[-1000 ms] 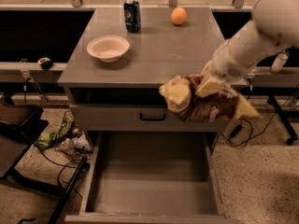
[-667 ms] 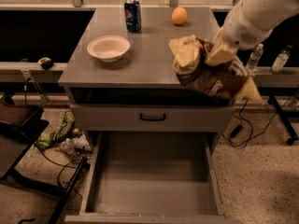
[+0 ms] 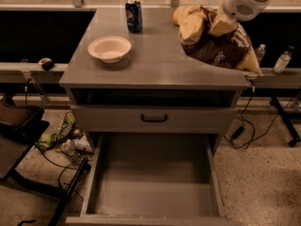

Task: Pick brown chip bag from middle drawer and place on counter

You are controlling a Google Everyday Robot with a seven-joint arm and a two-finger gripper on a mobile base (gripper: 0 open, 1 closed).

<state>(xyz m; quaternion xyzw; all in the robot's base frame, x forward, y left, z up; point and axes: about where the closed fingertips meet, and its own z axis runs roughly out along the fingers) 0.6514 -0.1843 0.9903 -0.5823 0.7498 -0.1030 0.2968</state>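
**Chip bag hanging over the counter's right rear corner**

In the camera view, the white robot arm is reaching in from the upper right, and its pale gripper [image 3: 220, 25] is sitting over the far right part of the counter. The fingers are clamping the upper part of the dark brown glossy chip bag with pale yellow ends [image 3: 223, 50]. The bag is hanging tilted from the gripper, its crumpled yellow top pointing left. Its lower yellow corner is poking out past the right edge of the flat matte grey counter [image 3: 155, 67]. Whether the bag's underside is touching the counter cannot be told.

On the counter's left half a white round bowl [image 3: 109, 48] is resting, and a blue soda can [image 3: 134, 15] is standing upright behind it, well apart from the bag. An orange round fruit [image 3: 175, 16] is peeking out just behind the bag's left end.

Below the counter, the shallower grey drawer front with a black handle [image 3: 154, 118] is sitting closed. Beneath it the wide, deep grey metal middle drawer [image 3: 155, 189] is standing pulled out, showing its plain floor and walls. Two small clear bottles [image 3: 283, 60] are standing to the right of the cabinet.
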